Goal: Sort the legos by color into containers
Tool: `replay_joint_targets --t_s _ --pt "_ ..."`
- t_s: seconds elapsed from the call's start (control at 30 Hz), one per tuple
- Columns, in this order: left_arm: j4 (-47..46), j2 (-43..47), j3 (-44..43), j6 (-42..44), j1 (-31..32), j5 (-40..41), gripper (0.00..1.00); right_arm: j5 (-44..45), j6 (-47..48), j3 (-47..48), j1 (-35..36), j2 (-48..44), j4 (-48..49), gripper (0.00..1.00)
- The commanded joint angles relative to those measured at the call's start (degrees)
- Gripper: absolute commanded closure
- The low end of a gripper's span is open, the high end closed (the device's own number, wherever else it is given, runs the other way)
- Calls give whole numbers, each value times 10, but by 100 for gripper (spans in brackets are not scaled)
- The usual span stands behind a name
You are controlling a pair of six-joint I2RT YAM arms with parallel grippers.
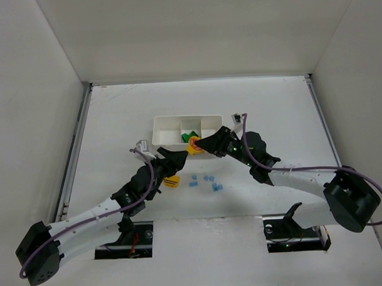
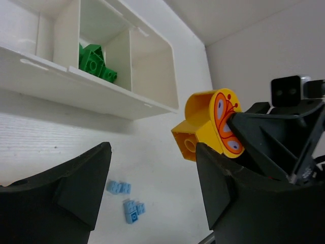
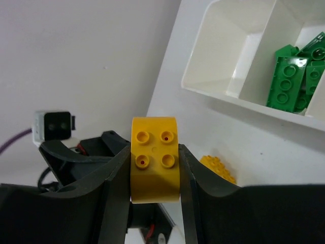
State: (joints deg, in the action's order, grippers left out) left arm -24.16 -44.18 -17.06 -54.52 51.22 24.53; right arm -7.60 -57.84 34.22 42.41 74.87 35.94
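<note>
Legos are partly sorted. Green bricks are already in the middle compartment of the white tray. The two end compartments look empty as far as can be seen. One yellow brick is held in the air, just in front of the tray's near wall and not yet over any compartment. Another yellow brick is left on the tabletop. Whether the yellow piece in the right wrist view is that same brick cannot be told. Several small blue bricks are scattered loose on the tabletop, near the tray but apart from it. Judged from this, green is done or nearly so, yellow is only started and blue is untouched.

Right arm is stretched in from the right toward the tray front. Its jaws are clamped on the sides of the yellow brick, studs facing the wrist camera and a butterfly print on one face. Left arm is reached up from the lower left. Its jaws are spread apart and empty, pointed at the held brick and close to it without touching.
</note>
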Motion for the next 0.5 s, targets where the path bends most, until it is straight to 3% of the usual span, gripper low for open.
replay_joint_targets --t_s 0.0,0.3,0.47 --pt "-170 -6 28 -52 -7 2 35 18 -67 20 2 20 88 73" --pt "-286 -45 60 -77 -7 -3 39 18 -118 23 4 64 142 73" --pt "-312 -74 53 -77 -10 -13 46 7 -145 23 4 82 174 73"
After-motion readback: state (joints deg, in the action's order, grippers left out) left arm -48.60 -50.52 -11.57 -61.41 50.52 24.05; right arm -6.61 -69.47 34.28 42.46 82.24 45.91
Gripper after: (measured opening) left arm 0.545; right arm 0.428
